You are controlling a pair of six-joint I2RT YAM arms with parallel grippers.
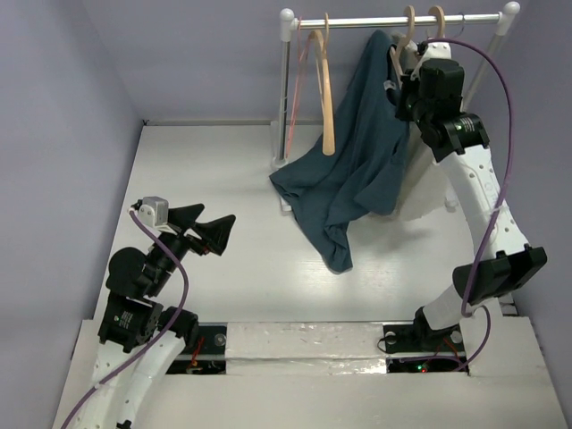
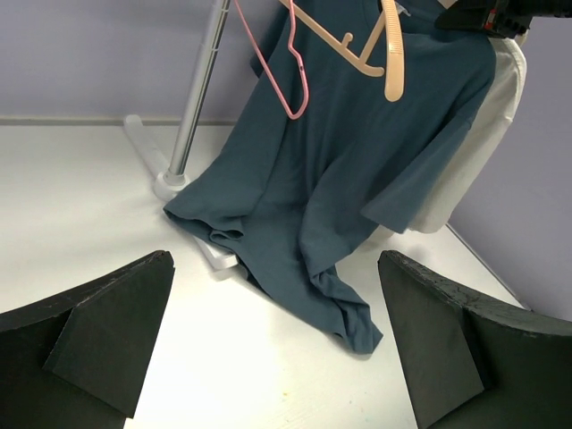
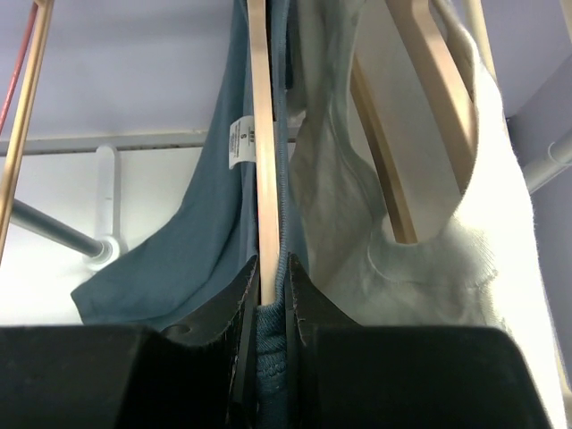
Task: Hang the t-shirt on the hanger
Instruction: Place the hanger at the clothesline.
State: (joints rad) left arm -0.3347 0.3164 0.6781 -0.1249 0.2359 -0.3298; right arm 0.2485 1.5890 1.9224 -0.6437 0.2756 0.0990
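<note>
The dark teal t-shirt (image 1: 357, 170) hangs from the right part of the rail, and its lower half trails onto the table (image 2: 340, 179). In the right wrist view its ribbed collar (image 3: 279, 349) and pale label (image 3: 239, 141) lie against the edge of the tan hanger (image 3: 262, 134). My right gripper (image 3: 273, 286) is shut on the collar with the hanger's edge between the jaws, up by the rail (image 1: 404, 76). The hanger's hook (image 1: 407, 27) sits on the rail. My left gripper (image 1: 210, 223) stands open well above the table's left, empty, its jaws facing the shirt (image 2: 275, 268).
A white rack with a chrome rail (image 1: 393, 20) and post (image 2: 197, 89) stands at the back. On it hang a thin pink hanger (image 2: 290, 80), a yellow-orange hanger (image 1: 323, 89) and a cream garment (image 3: 429, 241) on its own wooden hanger. The rack's white foot (image 2: 147, 143) lies on the table.
</note>
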